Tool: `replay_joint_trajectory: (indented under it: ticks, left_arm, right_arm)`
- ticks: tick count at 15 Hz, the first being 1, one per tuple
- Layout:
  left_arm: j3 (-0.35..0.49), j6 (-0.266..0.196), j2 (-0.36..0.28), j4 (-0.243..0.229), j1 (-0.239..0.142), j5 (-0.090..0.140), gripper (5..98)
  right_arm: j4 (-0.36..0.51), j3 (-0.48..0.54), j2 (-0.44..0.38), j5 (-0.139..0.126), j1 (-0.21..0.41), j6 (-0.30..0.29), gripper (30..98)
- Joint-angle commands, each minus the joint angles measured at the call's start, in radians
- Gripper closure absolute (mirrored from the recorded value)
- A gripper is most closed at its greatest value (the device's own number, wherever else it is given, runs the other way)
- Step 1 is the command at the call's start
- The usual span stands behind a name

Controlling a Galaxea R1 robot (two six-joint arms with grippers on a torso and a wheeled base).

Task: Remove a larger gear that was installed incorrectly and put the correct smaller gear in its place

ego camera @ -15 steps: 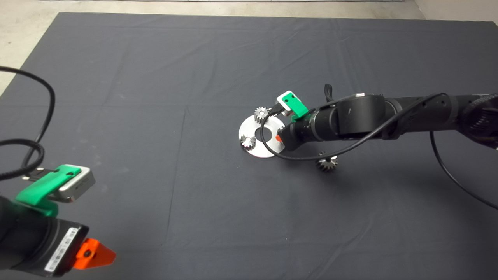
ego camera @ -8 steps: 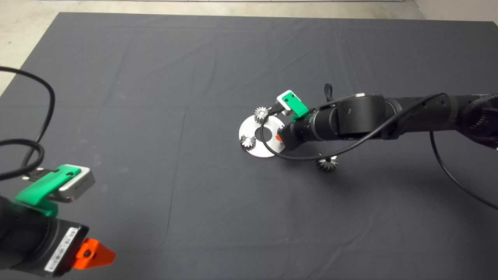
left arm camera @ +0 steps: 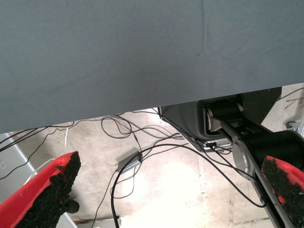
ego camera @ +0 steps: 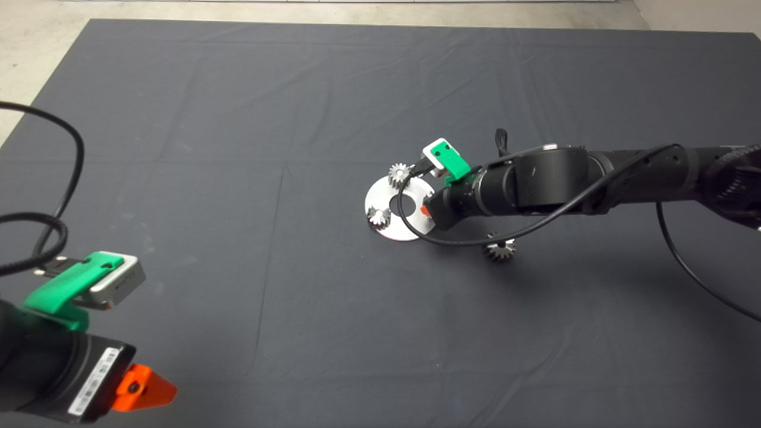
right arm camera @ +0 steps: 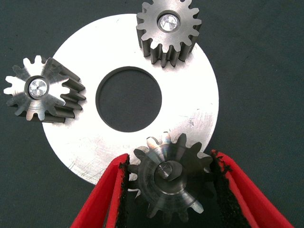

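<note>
you've got the right end effector (right arm camera: 166, 190) down over the silver ring plate (ego camera: 397, 229) near mid-frame in the head view, arm coming in from the right edge. compared w/ 1 s ago and 0.5 s ago, nothing obvious has shifted: arm, plate and gears sit in the same spots, maybe a hair of change in the arm's tilt, too slight to call.

in the right wrist view its two red fingers (right arm camera: 102, 202) w/ black pads flank the smaller gear (right arm camera: 168, 180), which is held above a pin at the plate's rim. pads are right at the teeth on both sides; looks clenched on the gear, gear held up above the plate, pin off-centre in its hole. in the head view that gear is hidden under the end effector.

2 other small gears are on the plate: one (right arm camera: 167, 31) (ego camera: 399, 173) at the far rim, one (right arm camera: 42, 90) (ego camera: 379, 216) at the plate's left side in the head view. each has a bright pin end in its centre hole. plate's big centre hole shows dark bench mat (ego camera: 238, 119) through it.

the larger gear (ego camera: 499, 249) lies loose on the mat, lower right of the plate, apart from it, partly under the arm's cable.

left end effector (left arm camera: 166, 190) is parked at lower left of the head view, off the work. its wrist view shows fingers (left arm camera: 47, 190) spread wide, released, w/ the mat edge, floor and cables beyond.
</note>
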Motion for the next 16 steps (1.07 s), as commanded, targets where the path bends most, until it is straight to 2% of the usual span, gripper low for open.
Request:
replay_joint_trajectory:
  ticks: [1,16]
  left_arm:
    - [0.015,0.001,-0.003,-0.016,-0.009,0.002,5.4]
    - [0.015,0.001,-0.003,-0.016,-0.009,0.002,5.4]
  right_arm:
    - [-0.029,0.031,0.002,0.004,0.016,0.009,88.2]
    - [-0.034,0.029,-0.004,0.001,0.016,0.006,88.2]
